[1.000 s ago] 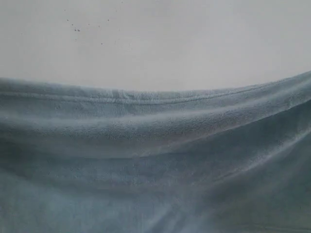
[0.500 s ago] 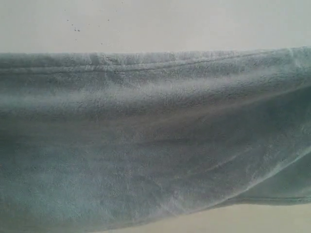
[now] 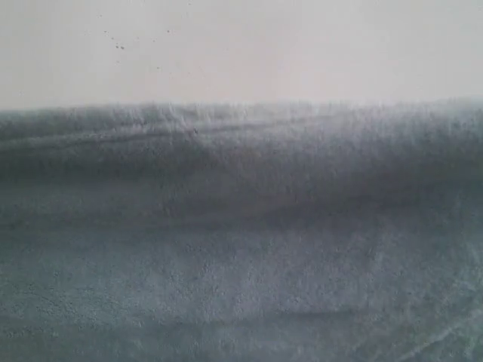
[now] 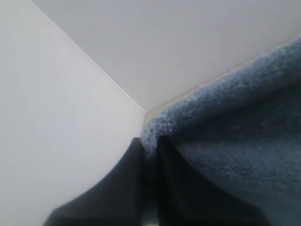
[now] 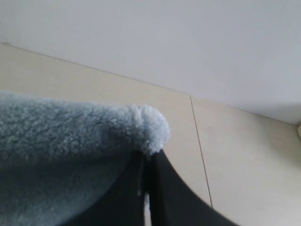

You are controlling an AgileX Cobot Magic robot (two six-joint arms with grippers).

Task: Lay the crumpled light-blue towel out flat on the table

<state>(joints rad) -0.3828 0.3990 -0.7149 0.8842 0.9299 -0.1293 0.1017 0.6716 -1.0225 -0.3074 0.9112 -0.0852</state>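
The towel [image 3: 241, 249] fills the foreground of the exterior view, hanging spread wide with its upper edge level. The left gripper [image 4: 149, 153] is pinched tight on one of its corners, and the right gripper [image 5: 146, 162] is clamped on another. Below that corner lies the beige desk [image 5: 94, 80]. Behind the towel stands a speckled wall [image 3: 302, 45].

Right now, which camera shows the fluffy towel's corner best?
The right wrist view: the towel corner sits sharp and whole, pinched by the right fingers. The left wrist view shows another corner, blurrier, between the left fingers. The exterior view shows only a wide stretch of towel, no corner.
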